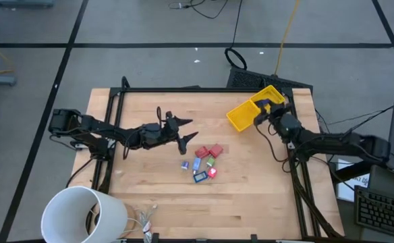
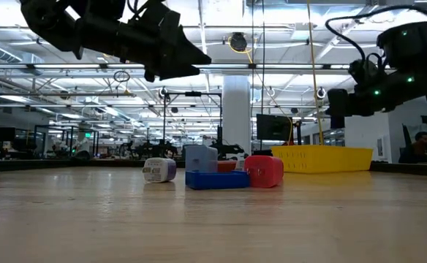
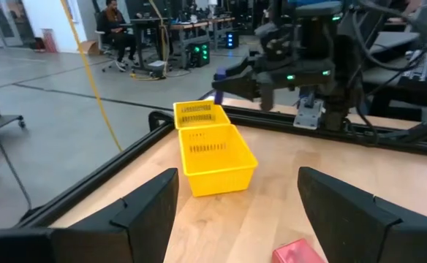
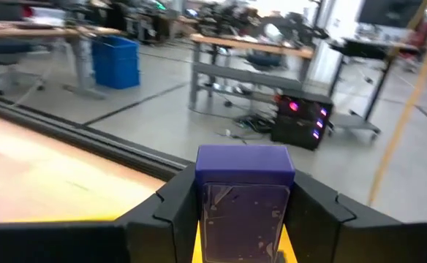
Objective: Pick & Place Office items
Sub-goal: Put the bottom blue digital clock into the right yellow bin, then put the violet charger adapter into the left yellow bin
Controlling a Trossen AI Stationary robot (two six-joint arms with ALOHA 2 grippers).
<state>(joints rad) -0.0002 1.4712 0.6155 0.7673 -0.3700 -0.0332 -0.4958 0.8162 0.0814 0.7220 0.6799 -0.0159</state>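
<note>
High view shows a long yellow bin (image 1: pixel 245 113) at the table's (image 1: pixel 251 202) far right; whether anything lies inside cannot be told. The right gripper (image 1: pixel 270 104) hangs over the bin's far end, and its wrist view shows the jaws clamped on a purple-topped rectangular piece (image 4: pixel 244 201), one finger against each side. A big white cylinder (image 1: pixel 82 214) stands at the near left corner, its inside hidden in shadow. The left gripper (image 1: pixel 189 131) hovers above the table with jaws wide and nothing between them; a red block (image 3: pixel 300 253) lies on the wood just below and ahead of the gap. The remaining office items (image 1: pixel 204 162), red, blue and one bright pink-red, sit clustered mid-table, just beyond the left gripper's fingertips.
</note>
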